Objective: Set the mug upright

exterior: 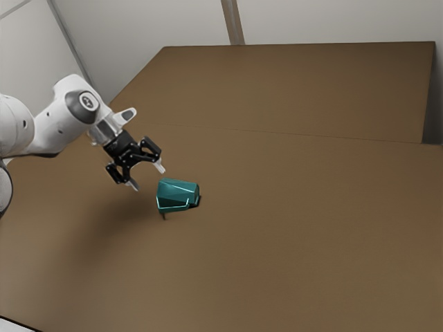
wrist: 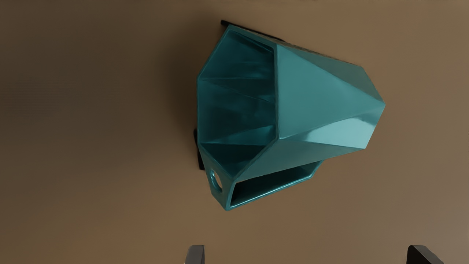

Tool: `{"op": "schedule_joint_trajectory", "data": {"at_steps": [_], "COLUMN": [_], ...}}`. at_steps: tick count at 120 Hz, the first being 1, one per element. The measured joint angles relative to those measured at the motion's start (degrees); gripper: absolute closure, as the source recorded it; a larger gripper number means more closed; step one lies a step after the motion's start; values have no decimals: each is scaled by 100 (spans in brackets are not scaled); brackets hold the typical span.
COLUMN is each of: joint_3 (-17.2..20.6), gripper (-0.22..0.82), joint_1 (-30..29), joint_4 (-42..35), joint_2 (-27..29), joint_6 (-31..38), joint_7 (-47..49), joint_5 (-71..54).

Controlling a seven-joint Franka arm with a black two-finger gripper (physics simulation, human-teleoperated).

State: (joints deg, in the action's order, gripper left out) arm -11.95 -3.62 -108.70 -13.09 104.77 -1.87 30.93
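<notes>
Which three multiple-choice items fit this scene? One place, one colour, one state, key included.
1. In the exterior view, where is the mug from the gripper?
A) toward the view's left
B) toward the view's right
C) straight above

2. Mug colour?
A) teal
B) red
C) white

3. How does the mug lie?
A) upright
B) upside down
C) on its side

Key:
1 B: it sits past the fingertips, on the view's right.
2 A: body and handle are blue-green in both views.
3 C: its mouth opens sideways, its wall along the table.
</notes>
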Motion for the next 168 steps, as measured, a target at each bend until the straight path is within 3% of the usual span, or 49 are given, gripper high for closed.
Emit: {"op": "schedule_joint_trajectory", "data": {"at_steps": [40,104,112,127,149,168], "joint_3": [0,135,152,158,199,282], "gripper": [0,0,8,38,60,67], "joint_1": [-59,-34,-33,-25,-9,1], "joint_4": [330,287,270,262,336,479], "joint_2": [-681,-949,-952,-953,-935,-918], "joint_6": [429,675,687,699,726,752], "joint_7": [-10,-11,-11,-10,19,46], "joint_5": [321,1175,1206,1191,1155,1137]}}
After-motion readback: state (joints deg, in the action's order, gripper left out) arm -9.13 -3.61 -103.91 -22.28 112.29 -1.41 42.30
